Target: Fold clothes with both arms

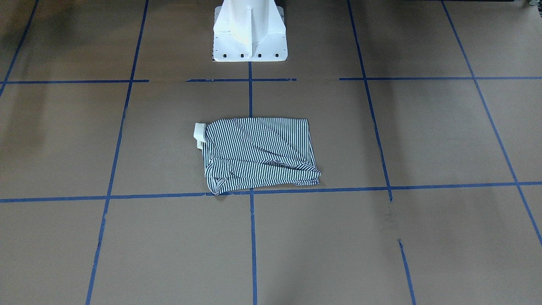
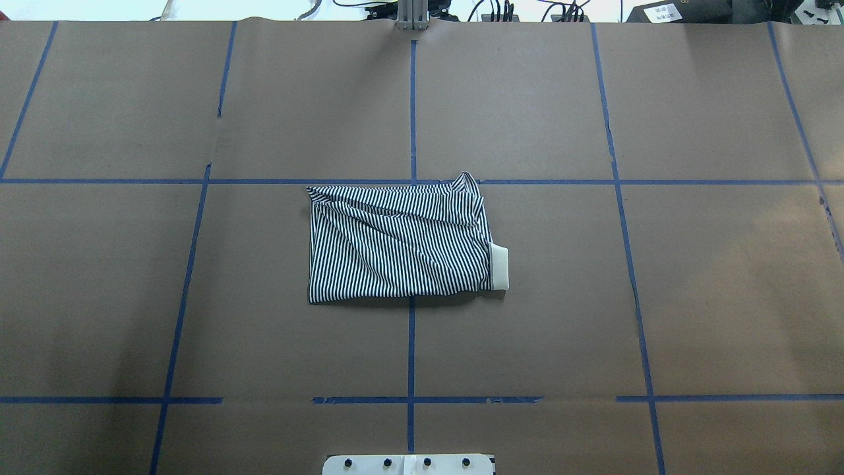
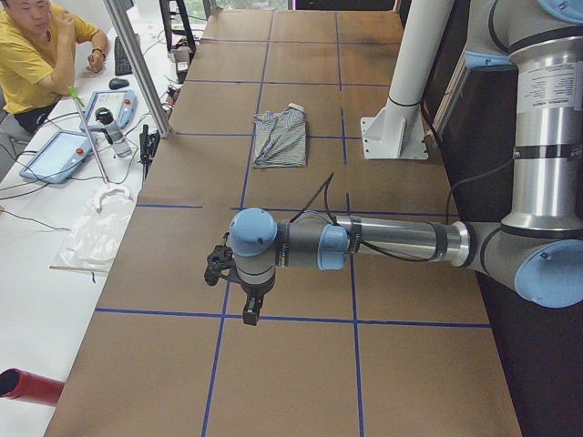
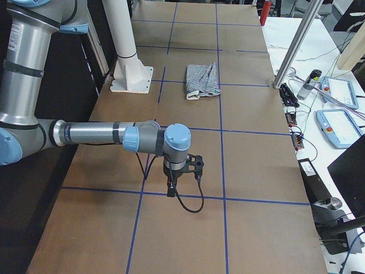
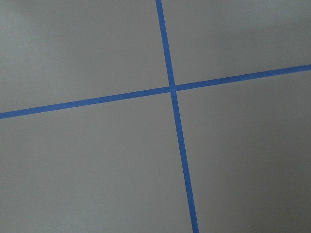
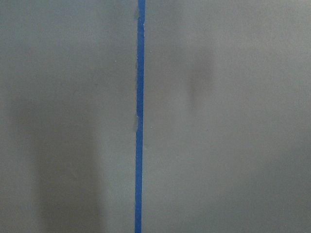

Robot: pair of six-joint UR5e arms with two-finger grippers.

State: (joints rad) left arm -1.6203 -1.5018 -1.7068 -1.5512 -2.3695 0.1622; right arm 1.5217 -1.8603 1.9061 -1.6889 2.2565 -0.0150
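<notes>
**Polo shirt (image 2: 402,244) folded, lying untouched**

I see it as a rough rectangle at the centre of the table (image 2: 99,297), near the white pedestal (image 1: 249,31); cream collar (image 2: 500,267) sticks out on the robot's right; left gripper (image 3: 248,311) and right gripper (image 4: 170,188) hang over bare paper at opposite ends, well apart from it; can't tell jaw width on either.

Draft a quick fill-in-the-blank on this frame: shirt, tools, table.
1. The shirt lies ____ on the table, not spread flat.
2. Its collar sticks out on the robot's ____ side.
3. The grid lines on the table are ____ tape.
4. Of the left tool and right tool, ____ touches the shirt.

Missing words: folded; right; blue; neither.
</notes>
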